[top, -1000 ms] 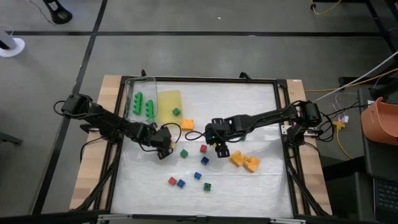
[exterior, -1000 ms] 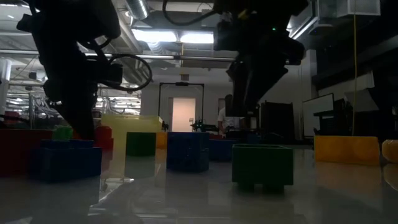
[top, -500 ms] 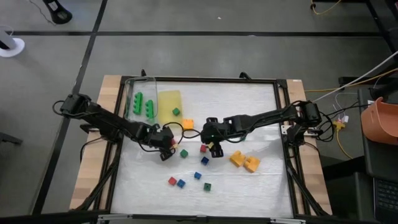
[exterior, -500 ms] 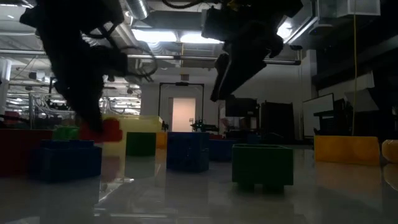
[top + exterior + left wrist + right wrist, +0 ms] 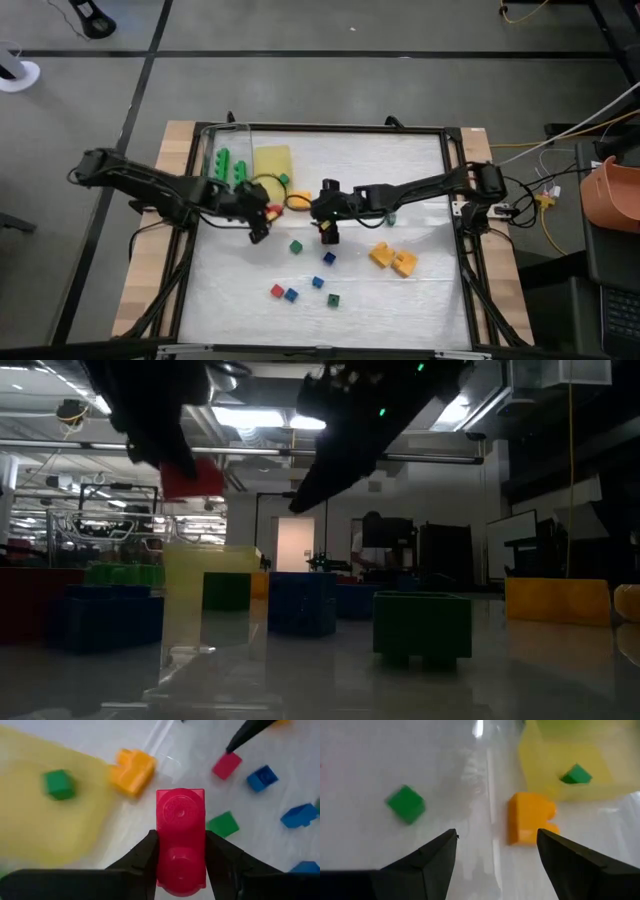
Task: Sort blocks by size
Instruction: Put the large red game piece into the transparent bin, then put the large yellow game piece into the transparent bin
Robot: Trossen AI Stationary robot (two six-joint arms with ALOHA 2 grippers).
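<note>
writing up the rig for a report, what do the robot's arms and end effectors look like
Both arms are dark, slim and jointed, with black cables looping alongside them. The left end effector has two dark, tapered fingers with smooth inner faces. The right end effector has the same pair of dark wedge-shaped fingers. In the low view, small green lights glow on one arm. A small yellow label is visible on each arm near the gripper.

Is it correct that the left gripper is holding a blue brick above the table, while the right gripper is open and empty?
Not quite: the brick is red, not blue. The left wrist view shows the left gripper shut on a red brick, lifted above the table. The right gripper is indeed open and empty.
</note>
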